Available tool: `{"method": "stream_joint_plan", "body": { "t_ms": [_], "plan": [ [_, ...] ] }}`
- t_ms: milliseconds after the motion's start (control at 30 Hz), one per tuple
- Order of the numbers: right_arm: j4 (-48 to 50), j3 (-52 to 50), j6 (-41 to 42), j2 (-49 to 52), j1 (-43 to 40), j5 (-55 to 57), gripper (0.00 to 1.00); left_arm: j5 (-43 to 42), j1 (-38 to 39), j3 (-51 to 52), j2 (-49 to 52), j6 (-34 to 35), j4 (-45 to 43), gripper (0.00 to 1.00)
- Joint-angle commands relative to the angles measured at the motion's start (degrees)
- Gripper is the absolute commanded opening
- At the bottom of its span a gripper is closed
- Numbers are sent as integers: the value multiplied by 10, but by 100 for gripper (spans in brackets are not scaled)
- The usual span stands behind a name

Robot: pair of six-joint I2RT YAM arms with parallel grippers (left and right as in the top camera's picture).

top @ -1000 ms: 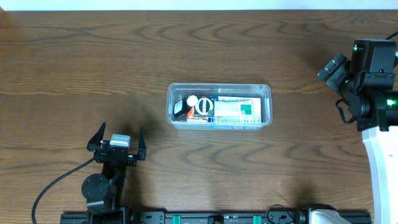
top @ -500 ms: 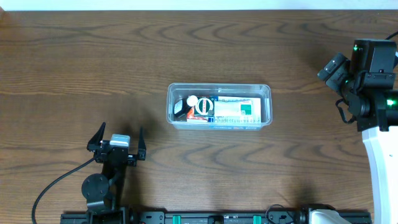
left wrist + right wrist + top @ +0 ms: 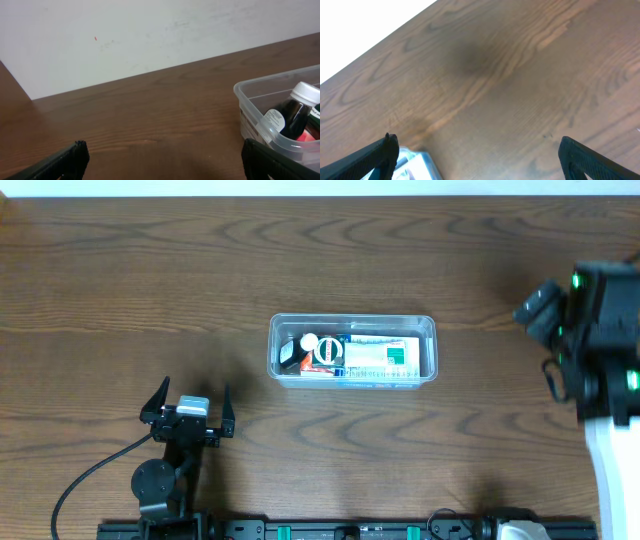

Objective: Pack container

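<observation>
The clear plastic container [image 3: 352,319] sits mid-table. It holds a dark bottle with a white cap [image 3: 302,346], a white and teal box [image 3: 378,356] and a red and white item. My left gripper [image 3: 190,404] is open and empty near the front edge, to the container's lower left. In the left wrist view the container's end [image 3: 260,90] is off to the right, with the bottle [image 3: 295,107] inside. My right gripper [image 3: 548,315] is at the far right, raised and blurred. In the right wrist view it [image 3: 477,157] is open and empty, with the container's corner [image 3: 417,162] at lower left.
The dark wood table [image 3: 150,280] meets a white wall [image 3: 125,35] at the back. A black cable [image 3: 85,475] runs from the left gripper. A rail [image 3: 350,529] lies along the front edge.
My right arm has shifted slightly down and is blurred with motion. The left arm and the container have not moved.
</observation>
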State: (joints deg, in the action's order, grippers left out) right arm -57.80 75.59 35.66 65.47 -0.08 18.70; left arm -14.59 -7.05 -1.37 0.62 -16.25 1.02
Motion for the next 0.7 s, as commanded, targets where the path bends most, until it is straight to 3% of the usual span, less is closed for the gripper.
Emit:
{"method": "stream_joint_plan", "body": {
  "t_ms": [0, 233, 467, 667],
  "plan": [
    [-3, -67, -6, -89, 5, 25, 99, 1, -3, 11, -3, 9, 17, 98],
    [66, -256, -19, -271, 5, 11, 99, 1, -3, 11, -3, 9, 17, 98],
    [350, -431, -304, -387, 5, -231, 99, 1, -3, 11, -3, 9, 17, 98],
    [553, -582, -316, -472, 3, -241, 99, 1, -3, 11, -3, 9, 17, 98]
  ]
}}
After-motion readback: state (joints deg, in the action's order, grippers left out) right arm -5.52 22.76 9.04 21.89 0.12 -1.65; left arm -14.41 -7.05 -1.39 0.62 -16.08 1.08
